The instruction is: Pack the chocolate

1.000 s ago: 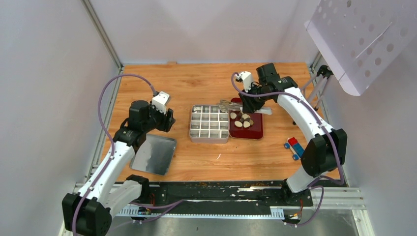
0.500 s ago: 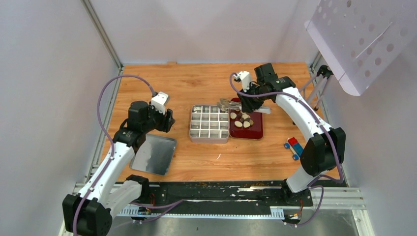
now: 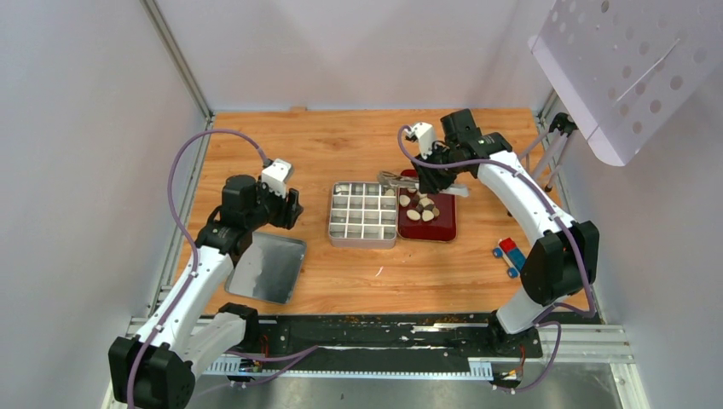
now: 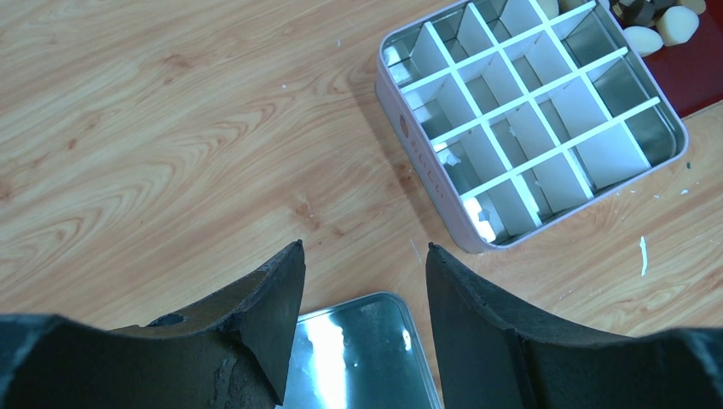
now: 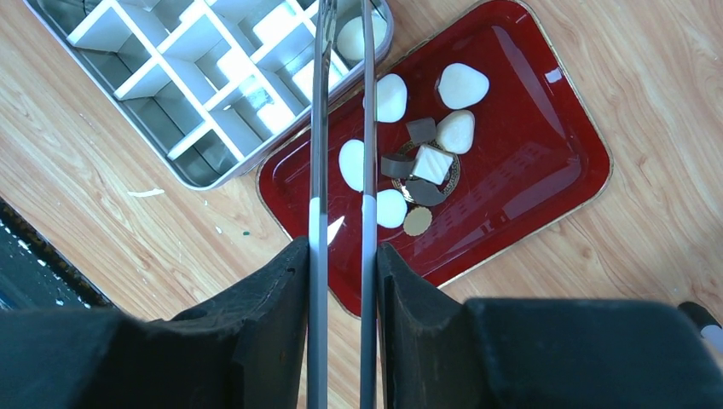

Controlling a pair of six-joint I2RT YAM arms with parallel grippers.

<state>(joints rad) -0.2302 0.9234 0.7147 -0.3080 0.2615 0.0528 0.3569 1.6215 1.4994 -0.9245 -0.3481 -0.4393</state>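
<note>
Cannot read the small orange lettering on the side wall of the gridded tin (image 4: 426, 166): too fine, and caught from the left wrist only. Shows, from the right wrist alone, the chocolate (image 5: 454, 130) piece by piece: cream ovals, dark slabs and one gold disc on the red tray (image 5: 529, 170). Adds one cream piece in the tin's corner compartment nearest that tray, framed between the two blades of the metal tongs (image 5: 321, 128). Cannot tell whether the blades touch that piece. Clamps the tongs in the right gripper (image 5: 341, 256), fingers pressed against both blades. Holds the left gripper (image 4: 365, 256) spread wide and empty above the wooden tabletop (image 4: 170, 128), between tin and shiny tin lid (image 4: 358, 349). Picks up from overhead only a red-and-blue block (image 3: 510, 253) beside the right arm.
</note>
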